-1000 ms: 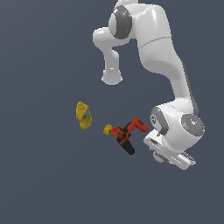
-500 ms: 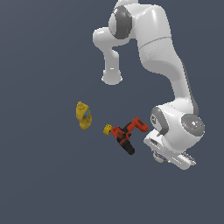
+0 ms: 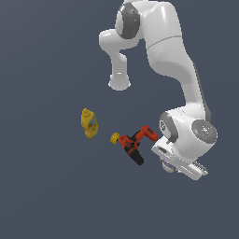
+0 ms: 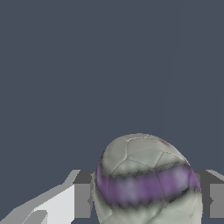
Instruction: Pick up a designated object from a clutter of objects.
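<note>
My pincer (image 3: 169,164) is low, just above the table (image 3: 56,196), tucked under my wrist housing, so the exterior view barely shows it. Only a sliver of the white ball (image 3: 169,166) peeks out below the wrist there, with a hint of its purple band.

Wrist view is clearer: white ball (image 4: 146,181) sits right in the pincer (image 4: 146,201), filling the gap between my two fingers (image 4: 82,199). Grey finger faces stand on either side of it, level with the purple band. The one I've marked looks flush against the ball; the other finger sits right at the ball's edge too. Gap is set to about the ball's width. I can't tell from these frames whether I'm squeezing it or only bracketing it, nor whether the ball rests on the table or is off it.

Rest of the clutter, relative to the pincer:
- Red-and-black drill (image 3: 134,142) is the nearest item, just beside my wrist, lying on its side, its red end close to the wrist housing, black end pointing away. Apart from the ball.
- Tiny yellow block (image 3: 114,138) sits just past the drill, on the far side from the pincer, close to the drill's body; touching or not, can't tell.
- Yellow bottle (image 3: 88,122) with blue label is farther out the same way, well apart from the pincer, standing roughly upright.
</note>
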Robot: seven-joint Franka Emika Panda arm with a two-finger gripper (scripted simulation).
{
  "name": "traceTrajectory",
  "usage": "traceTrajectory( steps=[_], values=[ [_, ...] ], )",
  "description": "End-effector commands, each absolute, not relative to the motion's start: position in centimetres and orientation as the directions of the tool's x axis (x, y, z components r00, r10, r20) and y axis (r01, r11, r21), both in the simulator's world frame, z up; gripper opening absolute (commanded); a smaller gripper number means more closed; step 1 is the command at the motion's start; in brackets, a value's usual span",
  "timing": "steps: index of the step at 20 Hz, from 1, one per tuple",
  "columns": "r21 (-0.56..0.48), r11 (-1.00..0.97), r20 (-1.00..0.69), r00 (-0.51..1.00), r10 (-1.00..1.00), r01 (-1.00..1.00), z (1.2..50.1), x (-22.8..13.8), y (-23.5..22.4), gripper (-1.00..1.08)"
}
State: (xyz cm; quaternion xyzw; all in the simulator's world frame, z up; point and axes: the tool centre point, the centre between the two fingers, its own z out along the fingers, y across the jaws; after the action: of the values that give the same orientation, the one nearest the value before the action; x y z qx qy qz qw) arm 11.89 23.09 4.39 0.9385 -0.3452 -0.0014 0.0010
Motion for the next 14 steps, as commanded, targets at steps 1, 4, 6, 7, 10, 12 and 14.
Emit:
traceTrajectory(
  steps=[1,4,6,7,10,12,14],
  values=[
    [0.001,-0.761,-0.001,0.761,-0.648,-0.648,5.3,11.9,22.4,-1.00],
    [0.001,-0.761,-0.001,0.761,-0.648,-0.648,6.6,11.7,21.3,-1.00],
    [0.001,-0.761,-0.001,0.761,-0.648,-0.648,7.7,11.5,20.3,-1.00],
    [0.001,-0.761,-0.001,0.761,-0.648,-0.648,8.4,11.4,19.7,-1.00],
    [0.001,-0.761,-0.001,0.761,-0.648,-0.648,10.6,11.1,17.7,-1.00],
    [0.001,-0.761,-0.001,0.761,-0.648,-0.648,12.4,10.9,16.1,-1.00],
    [0.000,-0.761,-0.001,0.761,-0.649,-0.649,14.3,10.6,14.5,-1.00]
  ],
)
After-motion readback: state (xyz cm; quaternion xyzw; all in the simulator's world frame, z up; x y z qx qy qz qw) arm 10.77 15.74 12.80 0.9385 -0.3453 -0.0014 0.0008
